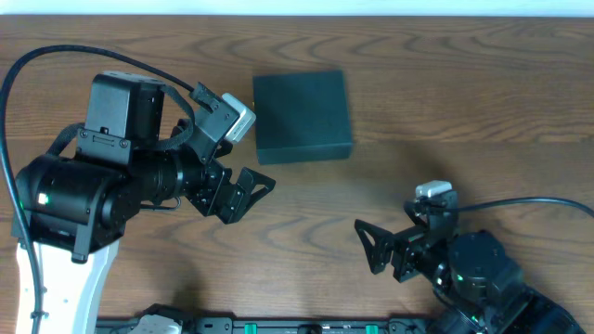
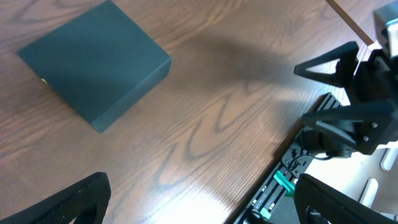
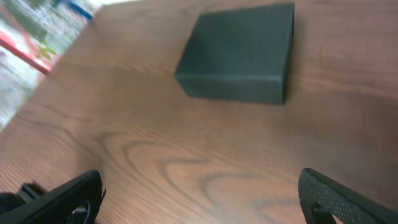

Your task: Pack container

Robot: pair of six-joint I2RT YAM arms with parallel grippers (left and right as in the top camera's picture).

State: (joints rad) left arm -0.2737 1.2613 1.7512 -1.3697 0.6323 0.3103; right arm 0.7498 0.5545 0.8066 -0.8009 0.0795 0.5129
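Note:
The container [image 1: 303, 115] is a dark teal-black matte box, lid shut, lying flat on the wooden table at the top middle. It also shows in the left wrist view [image 2: 96, 62] and in the right wrist view [image 3: 239, 53]. My left gripper [image 1: 249, 193] is open and empty, just below and left of the box. Its fingers frame bare wood in the left wrist view [image 2: 199, 205]. My right gripper [image 1: 371, 246] is open and empty at the lower right, well apart from the box. Its fingers show at the bottom corners of the right wrist view [image 3: 199, 199]. No snack packets are in view.
A black rail with green clips [image 1: 278, 327] runs along the table's front edge. It also shows in the left wrist view [image 2: 280, 186]. The right arm [image 2: 354, 112] shows in the left wrist view. Colourful blurred items [image 3: 37, 31] lie past the table's left edge.

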